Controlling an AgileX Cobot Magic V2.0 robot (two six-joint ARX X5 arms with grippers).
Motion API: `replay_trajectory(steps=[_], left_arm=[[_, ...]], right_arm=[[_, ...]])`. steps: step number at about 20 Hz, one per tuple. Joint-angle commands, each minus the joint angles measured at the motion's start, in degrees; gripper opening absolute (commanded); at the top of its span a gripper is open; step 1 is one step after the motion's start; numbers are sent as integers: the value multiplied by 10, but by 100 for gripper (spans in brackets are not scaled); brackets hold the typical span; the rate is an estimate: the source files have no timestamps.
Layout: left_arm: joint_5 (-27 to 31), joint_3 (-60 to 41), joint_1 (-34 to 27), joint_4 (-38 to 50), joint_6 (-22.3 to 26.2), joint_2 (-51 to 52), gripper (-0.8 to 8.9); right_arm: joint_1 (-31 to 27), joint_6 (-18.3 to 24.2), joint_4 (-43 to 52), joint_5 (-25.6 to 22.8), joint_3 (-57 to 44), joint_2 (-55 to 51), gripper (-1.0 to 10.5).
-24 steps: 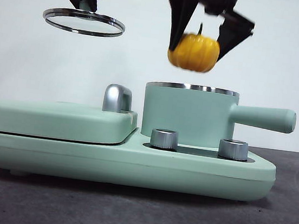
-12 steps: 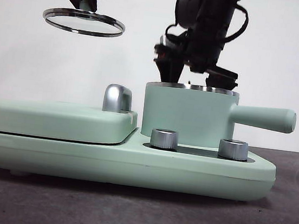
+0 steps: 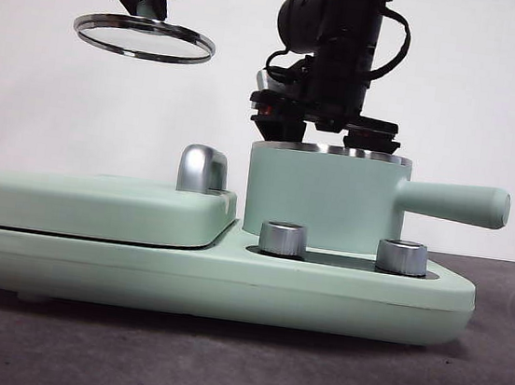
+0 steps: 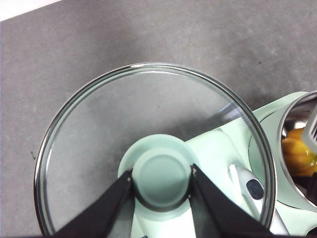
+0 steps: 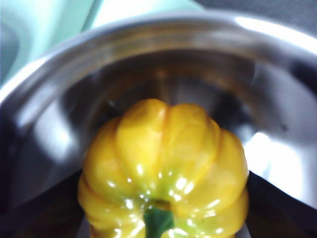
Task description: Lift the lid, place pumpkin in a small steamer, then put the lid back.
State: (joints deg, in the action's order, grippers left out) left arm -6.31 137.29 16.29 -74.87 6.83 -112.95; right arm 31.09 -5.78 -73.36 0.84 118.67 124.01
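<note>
The lid [image 3: 145,38], glass with a steel rim, hangs high at the left, level in the air. My left gripper [image 4: 161,171] is shut on its mint-green knob [image 4: 162,193]. The small steamer [image 3: 322,200] stands uncovered on the right of the appliance. My right gripper [image 3: 328,117] reaches down into it from above, so its fingertips are hidden behind the rim in the front view. In the right wrist view the yellow pumpkin [image 5: 163,163] sits low inside the pot's steel wall [image 5: 148,59], with a dark jaw against each side. The left wrist view also catches the pumpkin [image 4: 297,153] inside the pot.
A flat mint-green griddle cover [image 3: 96,206] with a steel handle [image 3: 202,169] fills the appliance's left half. Two steel knobs [image 3: 283,238] stand in front of the pot. The pot's long side handle [image 3: 454,202] sticks out to the right.
My right gripper has come down from above the pot and carried the pumpkin inside it, out of the front view. The lid and left gripper have stayed still.
</note>
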Motion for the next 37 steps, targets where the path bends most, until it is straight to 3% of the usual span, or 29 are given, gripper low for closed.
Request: replay_trajectory(steps=[1,7,13,21,29,33,37], left_arm=[[-4,21,2,7,0,2,15],[-4,21,2,6,0,2,15],[-4,21,2,6,0,2,15],[-4,21,4,8,-3,2,15],[-11,8,33,11,-2,2,15],[-12,-12,85,22,-3,1,15],[-12,-13,151,42,-2,-6,15]], right_arm=[[4,2,-7,-3,13,15,307],[3,2,-16,8,13,20,309],[3,3,-19,8,13,20,500],[3,2,-69,7,56,-12,500],[13,7,-79,4,5,-226,496],[33,7,-75,-14,-120,-379,496],[58,3,19,-17,-298,-555,496]])
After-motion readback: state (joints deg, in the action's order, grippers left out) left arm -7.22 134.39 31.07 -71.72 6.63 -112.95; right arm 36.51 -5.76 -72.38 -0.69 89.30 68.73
